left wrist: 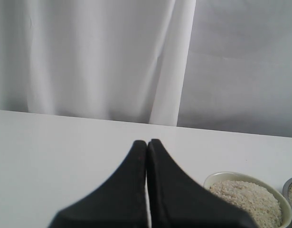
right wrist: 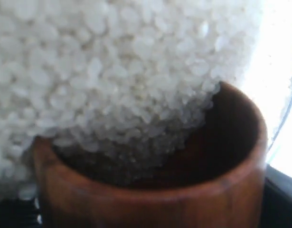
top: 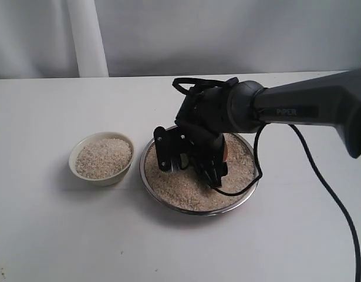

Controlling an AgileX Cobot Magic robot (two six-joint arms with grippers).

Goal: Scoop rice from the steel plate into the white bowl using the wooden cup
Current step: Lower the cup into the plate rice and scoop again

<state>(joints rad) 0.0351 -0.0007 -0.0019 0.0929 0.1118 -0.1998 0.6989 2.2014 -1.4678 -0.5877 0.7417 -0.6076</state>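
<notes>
Inside the wooden cup (right wrist: 150, 204), rice (right wrist: 131, 142)

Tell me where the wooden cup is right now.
Exterior view: right of centre, the wooden cup is down in the steel plate, mostly hidden by the right arm. The right wrist view shows its mouth dug into the rice.

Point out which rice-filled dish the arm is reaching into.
The steel plate, the wide shiny one on the right; the small white bowl sits apart to its left.
</notes>
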